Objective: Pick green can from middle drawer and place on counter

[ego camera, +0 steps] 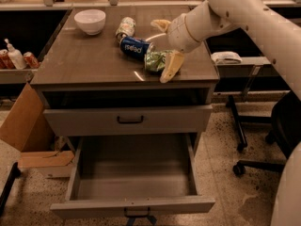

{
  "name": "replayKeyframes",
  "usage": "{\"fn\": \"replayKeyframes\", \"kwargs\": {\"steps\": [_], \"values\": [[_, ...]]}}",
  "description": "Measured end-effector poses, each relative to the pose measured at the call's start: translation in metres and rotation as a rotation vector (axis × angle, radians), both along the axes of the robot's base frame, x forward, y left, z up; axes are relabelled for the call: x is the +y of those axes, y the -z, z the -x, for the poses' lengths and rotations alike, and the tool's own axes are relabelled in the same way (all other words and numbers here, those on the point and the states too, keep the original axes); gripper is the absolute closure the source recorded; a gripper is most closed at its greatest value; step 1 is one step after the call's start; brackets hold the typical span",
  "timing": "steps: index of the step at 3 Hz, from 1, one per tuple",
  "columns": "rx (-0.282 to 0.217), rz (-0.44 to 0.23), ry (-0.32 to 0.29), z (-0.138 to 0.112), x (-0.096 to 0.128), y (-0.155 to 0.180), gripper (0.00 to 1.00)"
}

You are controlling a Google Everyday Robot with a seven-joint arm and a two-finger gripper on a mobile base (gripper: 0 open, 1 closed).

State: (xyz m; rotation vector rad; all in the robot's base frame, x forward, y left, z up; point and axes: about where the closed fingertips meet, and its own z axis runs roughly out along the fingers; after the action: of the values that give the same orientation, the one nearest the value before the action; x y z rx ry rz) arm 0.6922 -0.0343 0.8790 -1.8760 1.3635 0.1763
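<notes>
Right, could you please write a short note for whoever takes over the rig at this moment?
Tool: open, over the counter's right part, one finger close beside the green can, not gripping it.
Green can: lying on the counter next to the blue can, apparently touching it.
Open drawer: pulled out, empty.
Done: the can is out of the drawer and on the counter.
Left: probably only lifting the tool clear.

The one camera sits high up in front of the counter (80,65) and looks down at it from quite near. The drawers (94,121) below fill the low part. The gripper (165,46) hangs spread wide over the counter's right side, by the green can (154,60).
</notes>
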Motion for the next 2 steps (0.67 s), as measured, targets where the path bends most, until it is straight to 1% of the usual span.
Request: {"fn": "replayKeyframes", "kwargs": {"steps": [1, 2], "values": [[-0.029, -0.004, -0.004, 0.0057, -0.005, -0.0059, 0.0], [-0.046, -0.005, 0.006, 0.0141, -0.0145, -0.0088, 0.0]]}}
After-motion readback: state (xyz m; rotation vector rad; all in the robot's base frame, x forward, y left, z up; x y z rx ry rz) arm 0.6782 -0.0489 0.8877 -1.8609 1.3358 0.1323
